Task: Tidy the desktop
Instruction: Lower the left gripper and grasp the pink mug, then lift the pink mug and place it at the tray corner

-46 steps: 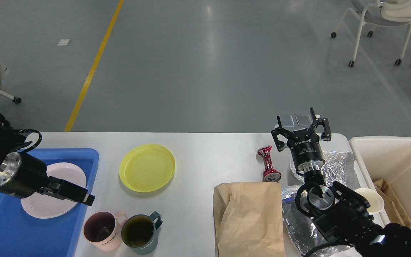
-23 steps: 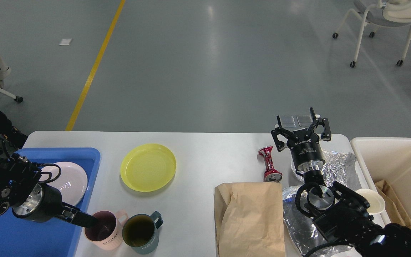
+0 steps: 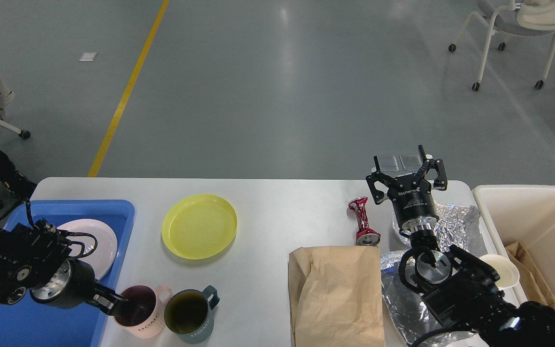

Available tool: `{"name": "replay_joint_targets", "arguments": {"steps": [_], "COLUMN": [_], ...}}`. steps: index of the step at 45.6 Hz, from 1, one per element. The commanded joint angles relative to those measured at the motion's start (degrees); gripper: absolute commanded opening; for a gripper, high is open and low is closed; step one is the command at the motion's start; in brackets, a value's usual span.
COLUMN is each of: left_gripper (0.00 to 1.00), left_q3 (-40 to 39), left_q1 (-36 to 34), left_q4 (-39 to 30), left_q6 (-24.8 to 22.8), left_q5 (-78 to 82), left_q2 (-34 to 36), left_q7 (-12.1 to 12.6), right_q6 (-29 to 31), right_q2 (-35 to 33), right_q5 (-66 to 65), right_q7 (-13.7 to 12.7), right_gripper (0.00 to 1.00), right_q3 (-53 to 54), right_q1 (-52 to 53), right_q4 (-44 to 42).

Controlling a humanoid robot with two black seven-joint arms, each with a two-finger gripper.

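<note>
The white-grey desktop holds a yellow plate, a pink mug, a teal mug, a crushed red can, a brown paper bag and crumpled foil. A pink plate lies in the blue tray. My left gripper reaches the pink mug's left rim, with a fingertip at or inside the opening; its fingers cannot be told apart. My right gripper is open and empty, held above the table's far edge behind the can and foil.
A cream bin stands at the right with brown paper inside. A small white bowl sits by its near-left wall. More foil lies under my right arm. Chairs stand on the floor beyond.
My left arm has swung down from over the pink plate, and its gripper now sits at the pink mug's rim. My right arm has not moved.
</note>
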Motion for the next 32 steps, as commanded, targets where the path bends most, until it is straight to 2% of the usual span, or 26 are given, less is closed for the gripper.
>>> {"name": "replay_joint_targets", "arguments": {"steps": [1,8,16,24,32], "left_gripper": [0.48,0.23,0.02,0.0,0.0], "left_q3": [-0.11,-0.11,-0.19,-0.28,0.6], "left_q1": [0.9,1.96,2.4,1.44,-4.09], "left_q4": [0.11,0.11,0.11,0.11,-0.15], "left_q6": [0.54,0.89,1.51,1.59,-0.33], "left_q5": [1.36,2.59,2.76,3.2,3.99], "left_q2": [-0.11,-0.11,-0.03,0.85,4.89], "left_q7": [0.53,1.05,1.58,0.09,-3.51], "right_q6": [0.02,-0.07,0.02,0.02,0.02], "right_q2": [-0.04,-0.04,-0.04,0.05,0.05], "right_q5": [0.0,0.0,0.0,0.0,0.0], "right_q7": [0.0,0.0,0.0,0.0,0.0], "right_gripper": [1.0,1.0,1.0,1.0,1.0], "right_q3": [0.0,0.0,0.0,0.0,0.0], "right_q1": [0.0,0.0,0.0,0.0,0.0], "right_q4": [0.0,0.0,0.0,0.0,0.0]}}
